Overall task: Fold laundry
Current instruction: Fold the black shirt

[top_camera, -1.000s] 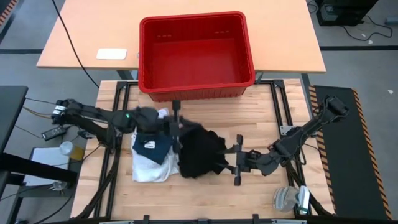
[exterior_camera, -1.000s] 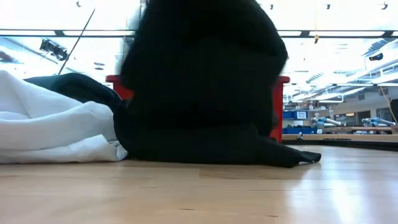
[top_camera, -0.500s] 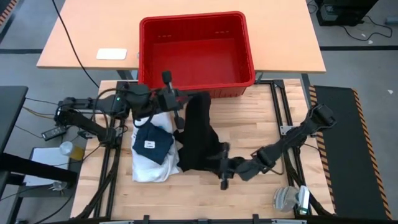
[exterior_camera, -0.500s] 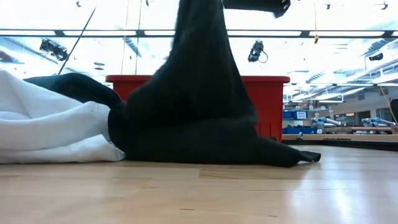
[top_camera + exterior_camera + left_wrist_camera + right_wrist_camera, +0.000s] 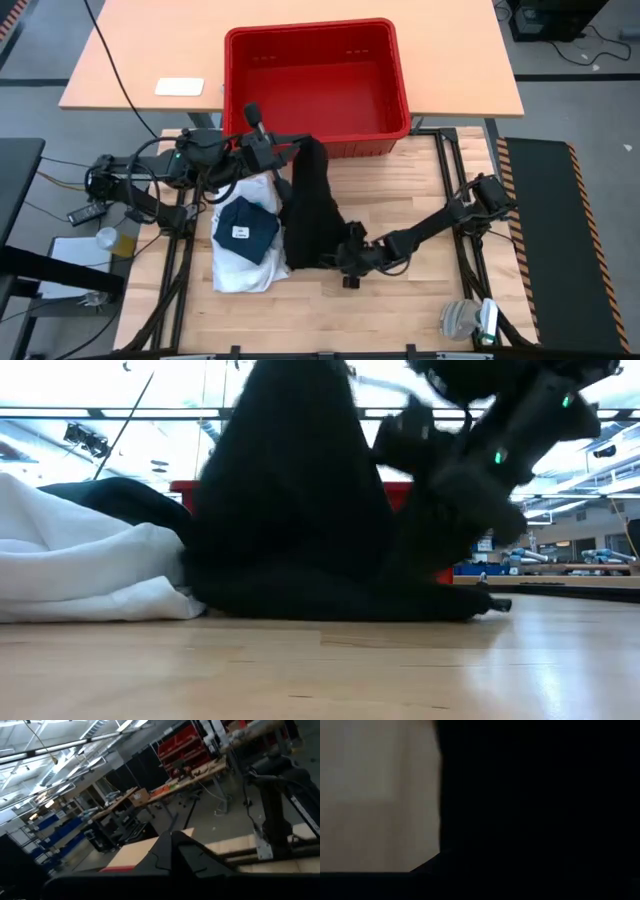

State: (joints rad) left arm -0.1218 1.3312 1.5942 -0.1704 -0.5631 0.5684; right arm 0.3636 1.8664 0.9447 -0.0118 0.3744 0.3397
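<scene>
The left gripper (image 5: pixel 284 160), jaws clamped on the black garment (image 5: pixel 305 215), holds its top edge raised at the bench's (image 5: pixel 420 180) far side, by the red crate (image 5: pixel 316 85). The right gripper (image 5: pixel 348 258) presses against the garment's near right edge; whether its jaws are apart cannot be told. One white shirt (image 5: pixel 240 272) lies left, with one dark blue piece (image 5: pixel 245 228) on it.

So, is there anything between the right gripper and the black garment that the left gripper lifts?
Nothing visible. The right gripper is already against the lower edge of the black garment on the table, while the left gripper holds its top near the red crate.
</scene>
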